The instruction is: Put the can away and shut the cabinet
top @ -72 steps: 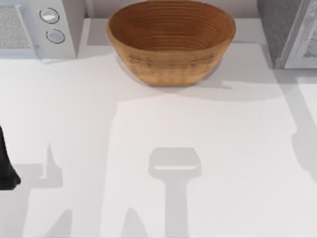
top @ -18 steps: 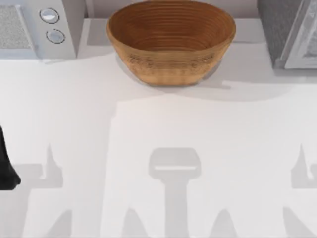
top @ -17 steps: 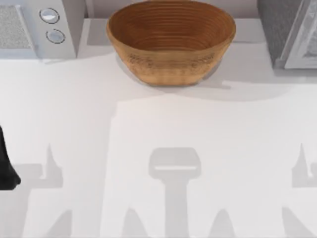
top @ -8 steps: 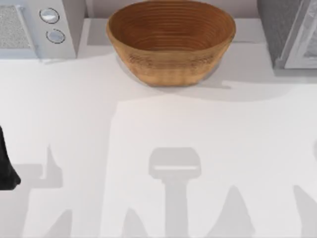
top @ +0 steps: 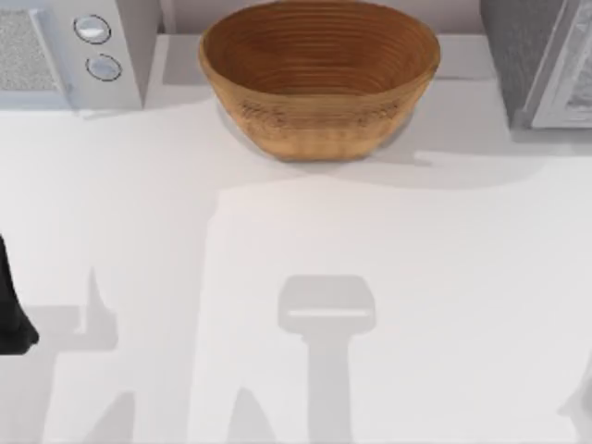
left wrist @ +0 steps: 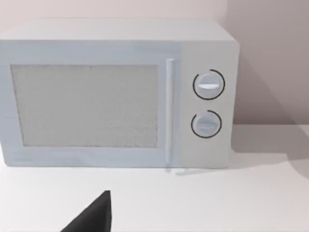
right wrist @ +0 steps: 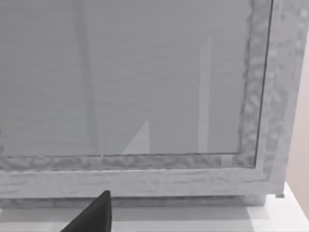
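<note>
The can is out of view. The cabinet [top: 546, 65] stands at the table's back right corner, and its grey front with a textured frame [right wrist: 145, 96] is close before my right wrist camera. A dark fingertip [right wrist: 96, 215] of my right gripper points toward it above the white tabletop. My left arm [top: 9, 305] is parked at the table's left edge. One dark fingertip [left wrist: 94, 215] of its gripper shows facing the microwave.
A large woven basket [top: 319, 79] sits at the back middle of the white table [top: 296, 240]. A white microwave [top: 69, 51] with two round knobs [left wrist: 207, 104] stands at the back left. Arm shadows lie across the table's front.
The right arm's shadow on the table has slid from the right side toward the front right corner. The left arm, basket and microwave have not moved.
</note>
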Tool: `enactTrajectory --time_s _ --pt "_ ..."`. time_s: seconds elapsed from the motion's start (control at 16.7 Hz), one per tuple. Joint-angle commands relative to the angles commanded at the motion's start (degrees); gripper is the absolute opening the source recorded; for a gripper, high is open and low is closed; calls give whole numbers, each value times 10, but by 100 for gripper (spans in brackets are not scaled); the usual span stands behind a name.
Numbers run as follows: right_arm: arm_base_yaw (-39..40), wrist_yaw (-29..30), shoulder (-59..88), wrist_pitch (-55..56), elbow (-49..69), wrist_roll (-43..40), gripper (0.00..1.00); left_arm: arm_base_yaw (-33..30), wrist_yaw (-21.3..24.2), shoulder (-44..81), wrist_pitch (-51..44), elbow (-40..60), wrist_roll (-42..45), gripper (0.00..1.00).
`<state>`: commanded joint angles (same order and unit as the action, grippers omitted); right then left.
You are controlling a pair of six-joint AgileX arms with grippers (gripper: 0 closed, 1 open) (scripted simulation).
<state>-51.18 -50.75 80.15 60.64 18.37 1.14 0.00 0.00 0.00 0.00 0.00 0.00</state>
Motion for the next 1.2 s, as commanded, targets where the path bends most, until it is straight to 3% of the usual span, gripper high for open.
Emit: enactTrajectory --time_s 0.24,0.66,0.9,1.2 --pt "-68 -66 81 74 24 1 100 0 0 0 0 0 0 100" --pt "-73 -73 86 73 31 2 100 0 0 0 0 0 0 100" --pt "-75 -85 84 -11 114 5 100 0 0 0 0 0 0 100" --pt "-81 -99 66 -236 307 7 100 0 0 0 0 0 0 100"
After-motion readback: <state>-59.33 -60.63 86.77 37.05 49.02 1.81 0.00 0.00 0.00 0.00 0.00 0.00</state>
